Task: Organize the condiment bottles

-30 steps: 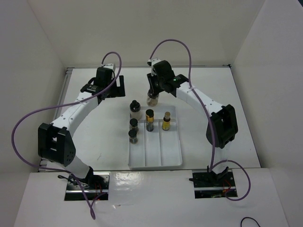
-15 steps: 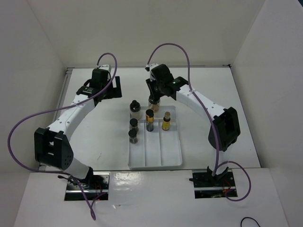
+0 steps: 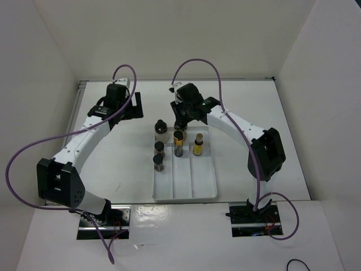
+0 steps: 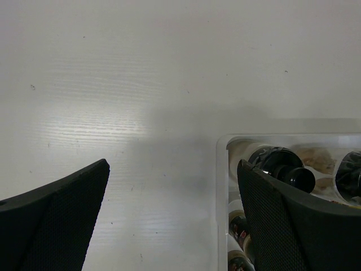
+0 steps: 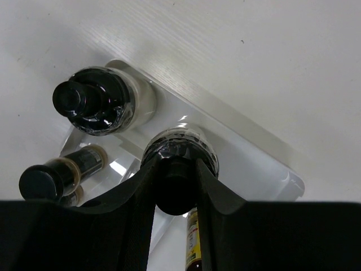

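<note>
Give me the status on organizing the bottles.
Done: five bottles stand in the tray. In hand: the right tool is shut on the sixth jar, gripping its cap at the tray's far end. Left: release it there. The left tool is open and empty beside the tray.

White arms (image 3: 84, 138), black joints (image 3: 56, 183), purple cables (image 3: 197, 61)

no legible text in any view, label on slim yellow bottle (image 5: 193, 244) shows print, too blurred and hidden to read
</note>
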Motion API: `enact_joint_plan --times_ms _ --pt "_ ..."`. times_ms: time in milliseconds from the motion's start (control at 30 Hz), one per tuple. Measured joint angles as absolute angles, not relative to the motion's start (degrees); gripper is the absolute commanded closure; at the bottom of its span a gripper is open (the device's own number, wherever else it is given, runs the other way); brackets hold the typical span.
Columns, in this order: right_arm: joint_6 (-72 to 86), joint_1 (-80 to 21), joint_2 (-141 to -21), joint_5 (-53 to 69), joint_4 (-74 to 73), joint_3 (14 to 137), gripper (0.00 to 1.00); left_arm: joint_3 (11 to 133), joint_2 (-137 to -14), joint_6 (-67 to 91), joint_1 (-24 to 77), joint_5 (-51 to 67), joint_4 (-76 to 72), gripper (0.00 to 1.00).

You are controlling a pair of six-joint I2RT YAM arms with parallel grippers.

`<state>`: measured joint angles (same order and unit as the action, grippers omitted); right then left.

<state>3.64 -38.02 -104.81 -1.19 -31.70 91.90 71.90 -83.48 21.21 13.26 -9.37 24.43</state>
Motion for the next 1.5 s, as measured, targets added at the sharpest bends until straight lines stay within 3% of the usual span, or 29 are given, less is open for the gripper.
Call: enact_joint_plan --times_ms 233,333,567,667,800,933,1033,1300,1500 --pt "3.55 -39.18 -104.88 -1.04 -29.65 91.31 1.00 71.29 -83.31 21.17 12.84 -9.37 24.51 0.00" --pt "3.55 -39.24 -105.30 -1.04 -28.58 91.31 0.91 70.81 -82.74 21.19 12.78 -9.37 24.58 0.00" --pt "3.62 -39.24 -106.78 -1.34 -28.40 91.31 0.64 70.43 -81.25 21.12 12.21 -9.37 25.10 0.00" --pt "3.64 -39.24 -106.80 -1.58 -28.34 91.31 0.39 69.80 -79.88 21.12 12.19 -9.34 25.67 0.00" --pt "4.27 -39.24 -106.80 -2.39 -28.42 91.35 0.20 69.73 -78.46 21.15 12.05 -9.39 26.11 0.00" --pt "5.58 -39.24 -106.96 -3.77 -30.52 93.36 0.08 69.76 -77.45 21.21 11.75 -9.41 27.73 0.00" --pt "6.59 -39.24 -106.89 -5.52 -32.64 96.12 0.01 69.76 -76.66 21.45 11.70 -9.74 29.12 0.00" --pt "7.44 -37.74 -105.80 -7.84 -39.05 110.76 0.01 70.72 -73.19 23.57 11.70 -10.09 29.93 0.00" --pt "9.37 -28.62 -103.72 -6.96 -38.74 118.37 0.01 70.98 -72.18 24.99 11.70 -8.82 30.83 0.00"
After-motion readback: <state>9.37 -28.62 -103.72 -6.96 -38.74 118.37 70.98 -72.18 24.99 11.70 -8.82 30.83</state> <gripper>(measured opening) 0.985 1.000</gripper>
